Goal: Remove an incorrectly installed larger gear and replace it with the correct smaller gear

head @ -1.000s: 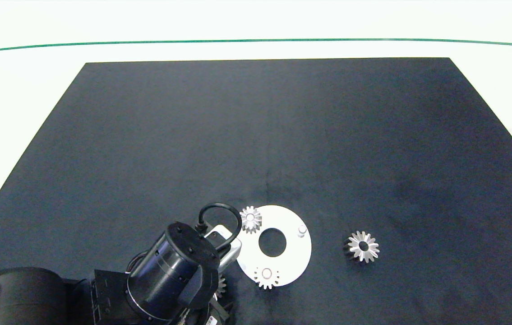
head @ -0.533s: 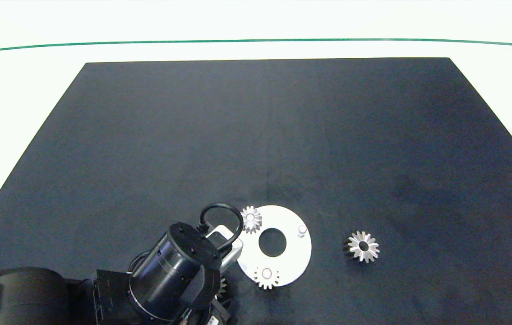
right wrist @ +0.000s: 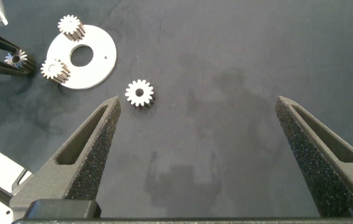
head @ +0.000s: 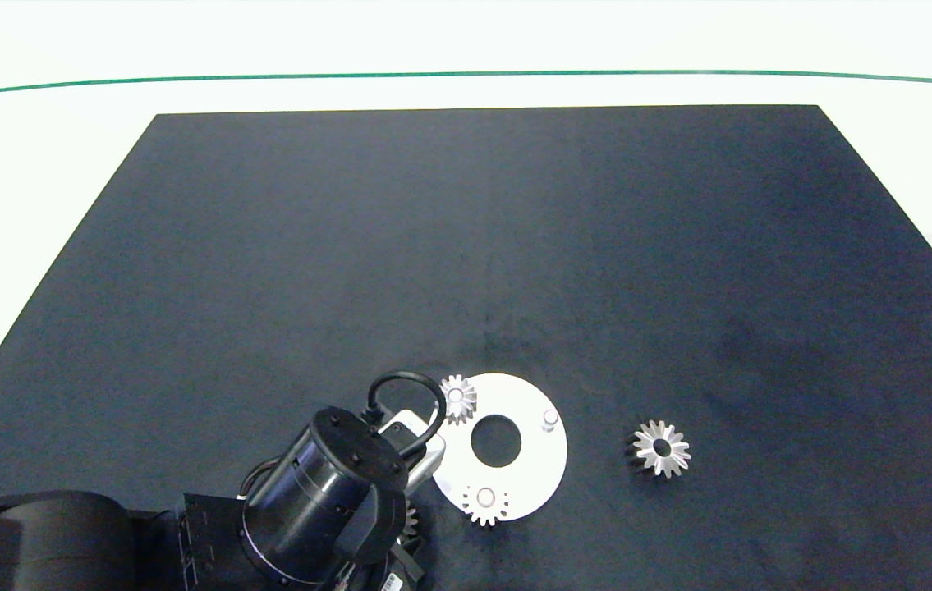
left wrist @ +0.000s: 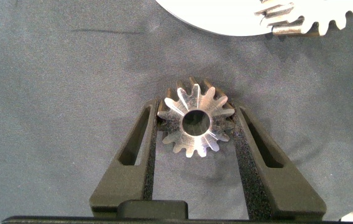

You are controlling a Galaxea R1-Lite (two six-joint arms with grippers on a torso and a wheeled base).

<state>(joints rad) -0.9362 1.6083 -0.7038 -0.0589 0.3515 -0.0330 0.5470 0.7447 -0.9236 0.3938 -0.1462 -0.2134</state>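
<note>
The larger gear lies alone on the black mat, right of the white disc; the right wrist view also shows this larger gear. Two smaller gears sit on the disc, and a bare peg stands on its right side. A third smaller gear rests on the mat just left of the disc, and my left gripper is shut on it, its fingers touching the teeth on both sides. High above the mat, my right gripper hangs open and holds nothing.
The black mat covers most of the white table, with open mat behind and to the right of the disc. My left arm's wrist hides most of the held gear in the head view. The right arm is outside the head view.
My left wrist has shifted slightly toward the near edge and to the right. The disc, its gears and the larger gear have not moved.
</note>
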